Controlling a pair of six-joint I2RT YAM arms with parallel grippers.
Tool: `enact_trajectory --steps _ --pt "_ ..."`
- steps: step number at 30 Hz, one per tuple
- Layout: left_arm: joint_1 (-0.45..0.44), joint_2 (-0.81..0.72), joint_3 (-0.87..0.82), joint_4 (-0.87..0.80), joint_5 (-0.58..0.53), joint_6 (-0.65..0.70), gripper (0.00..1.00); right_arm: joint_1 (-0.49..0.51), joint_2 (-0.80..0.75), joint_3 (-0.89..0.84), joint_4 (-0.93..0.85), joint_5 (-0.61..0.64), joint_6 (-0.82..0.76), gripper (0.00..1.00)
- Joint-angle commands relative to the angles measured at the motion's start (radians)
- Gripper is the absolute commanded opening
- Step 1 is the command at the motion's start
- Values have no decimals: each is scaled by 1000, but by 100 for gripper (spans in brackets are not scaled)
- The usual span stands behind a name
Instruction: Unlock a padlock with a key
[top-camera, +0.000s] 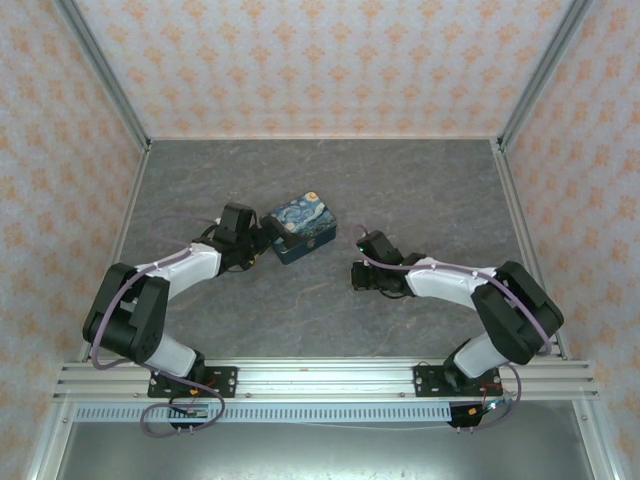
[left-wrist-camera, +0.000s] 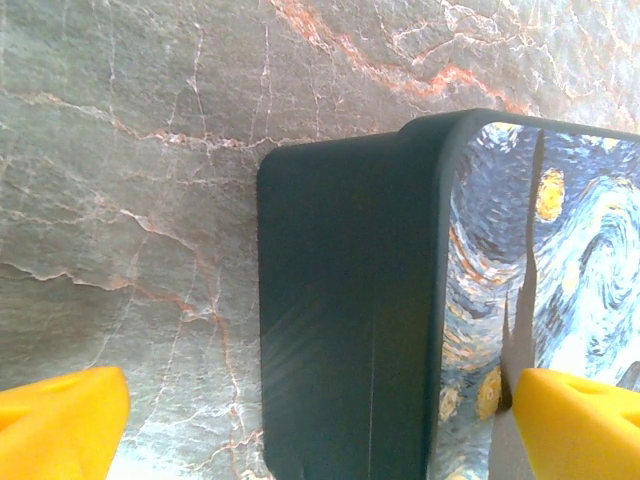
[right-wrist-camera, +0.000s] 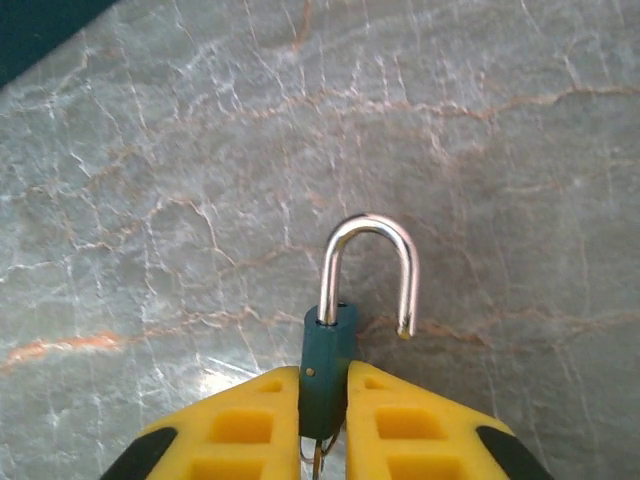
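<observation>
My right gripper (right-wrist-camera: 323, 378) is pinching the teal padlock (right-wrist-camera: 328, 345), its shackle (right-wrist-camera: 368, 225) pointing away, one leg hanging free over the marbled table (right-wrist-camera: 150, 200). My left gripper (left-wrist-camera: 320, 420) is gaping wide, straddling the painted tin (left-wrist-camera: 350, 300) along its dark side.

The overhead camera is looking down onto the grey marbled tabletop (top-camera: 400, 190); the left wrist camera is closely sharing its blue-and-yellow swirl-painted rectangular tin (top-camera: 303, 229) (left-wrist-camera: 590, 230), the right facing a tiny teal metal padlock (right-wrist-camera: 327, 365).
</observation>
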Motion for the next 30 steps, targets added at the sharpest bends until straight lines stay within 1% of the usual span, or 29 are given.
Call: enact_trajectory --steps 1,4,8,9,12,15,17,19,21,24,28,30 --pt "9 -24 55 -96 -30 76 100 -12 -47 2 -52 17 -25 24" --pt "12 -71 94 -155 -52 113 100 -15 -96 22 -91 40 -47 33" --pt "24 -170 120 -230 -89 158 100 -40 -207 30 -131 64 -80 51" --pt "29 -195 119 -243 -98 166 100 -50 -232 31 -143 70 -85 54" --pt "44 -288 107 -282 -133 194 100 -105 -310 27 -173 58 -106 60" --pt "47 -383 93 -337 -201 228 100 -186 -412 0 -157 6 -117 66" --pt "47 -448 77 -378 -266 252 100 -261 -469 -21 -135 -24 -115 73" --pt "48 -507 54 -404 -334 277 100 -327 -519 -44 -120 -20 -114 79" --pt "50 -568 21 -409 -400 311 100 -393 -562 -69 -103 1 -112 86" --pt "50 -655 -47 -379 -512 376 100 -485 -613 -103 -77 68 -109 98" --pt "50 -717 -137 -301 -705 489 100 -573 -640 -147 -16 180 -132 99" --pt "50 -728 -196 -220 -764 547 100 -599 -631 -177 43 221 -157 99"
